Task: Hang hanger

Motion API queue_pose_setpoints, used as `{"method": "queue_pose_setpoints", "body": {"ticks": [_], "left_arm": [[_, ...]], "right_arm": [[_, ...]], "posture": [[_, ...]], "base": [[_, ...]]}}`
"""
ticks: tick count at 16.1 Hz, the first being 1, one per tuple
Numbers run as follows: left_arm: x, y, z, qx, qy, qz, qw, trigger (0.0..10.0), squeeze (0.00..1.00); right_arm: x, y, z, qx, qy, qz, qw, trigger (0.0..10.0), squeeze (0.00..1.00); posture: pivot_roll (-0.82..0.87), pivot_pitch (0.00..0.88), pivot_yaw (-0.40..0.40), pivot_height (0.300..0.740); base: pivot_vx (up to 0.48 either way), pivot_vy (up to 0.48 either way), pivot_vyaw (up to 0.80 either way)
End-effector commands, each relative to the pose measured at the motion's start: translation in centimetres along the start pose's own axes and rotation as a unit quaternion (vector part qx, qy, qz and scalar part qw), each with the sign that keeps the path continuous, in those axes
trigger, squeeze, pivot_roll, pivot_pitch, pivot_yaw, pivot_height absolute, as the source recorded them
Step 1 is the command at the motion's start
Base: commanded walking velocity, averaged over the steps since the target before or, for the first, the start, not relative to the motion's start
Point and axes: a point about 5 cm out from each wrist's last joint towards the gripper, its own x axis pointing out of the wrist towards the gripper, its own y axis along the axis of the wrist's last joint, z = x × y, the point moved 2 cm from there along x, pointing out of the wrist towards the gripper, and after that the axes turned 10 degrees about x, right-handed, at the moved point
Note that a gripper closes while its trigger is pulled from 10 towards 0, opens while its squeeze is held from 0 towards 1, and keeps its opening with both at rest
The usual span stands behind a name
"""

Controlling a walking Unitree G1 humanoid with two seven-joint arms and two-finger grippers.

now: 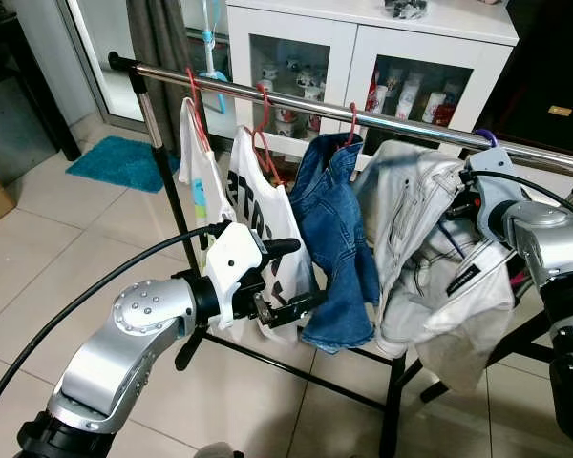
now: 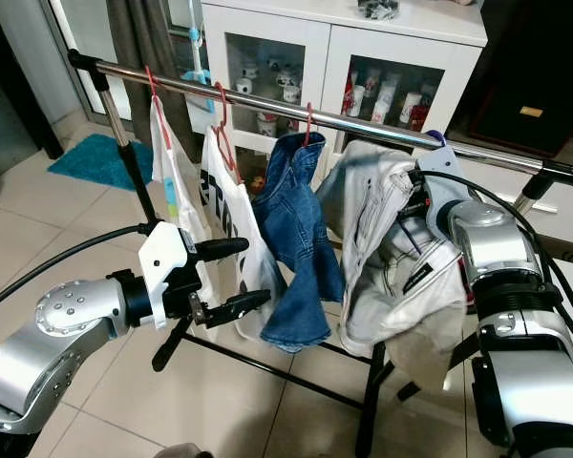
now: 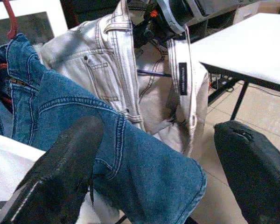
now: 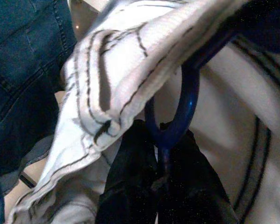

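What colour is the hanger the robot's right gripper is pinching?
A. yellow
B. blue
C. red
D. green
B: in the right wrist view the right gripper is shut on the neck of a blue hanger, with the white jeans draped over it.

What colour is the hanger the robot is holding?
Blue hanger, clearest in the right wrist view.

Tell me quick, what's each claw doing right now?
Left gripper: open, holding nothing, beside the blue jeans.
Right gripper: closed on the blue hanger carrying the white jeans.
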Motion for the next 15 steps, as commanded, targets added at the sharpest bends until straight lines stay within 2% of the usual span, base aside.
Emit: {"method": "queue_pose_setpoints", "body": {"ticks": [1,8,15], "left_arm": [[-0.1,0.3,-0.2,0.003,-0.005,0.002,1.000,10.0,0.00],[-0.1,0.3,-0.2,0.006,-0.008,0.002,1.000,10.0,0.00],[0.4,0.1,-0.7,0.014,0.014,0.000,1.000,10.0,0.00]], "right_arm": [[-0.1,0.4,0.2,0.008,0.001,0.006,1.000,0.0,0.00],[-0.1,0.7,0.2,0.011,0.014,0.011,1.000,0.0,0.00],[-0.7,1.7,-0.4,0.069,0.037,0.045,0.996,0.0,0.00]], "posture": [[0.07,0.024,-0.011,0.740],[0.07,0.022,-0.010,0.740],[0.05,0.009,0.004,0.740]], "base": [[0.000,0.000,0.00],[0.000,0.000,0.00],[0.000,0.000,0.00]]}}
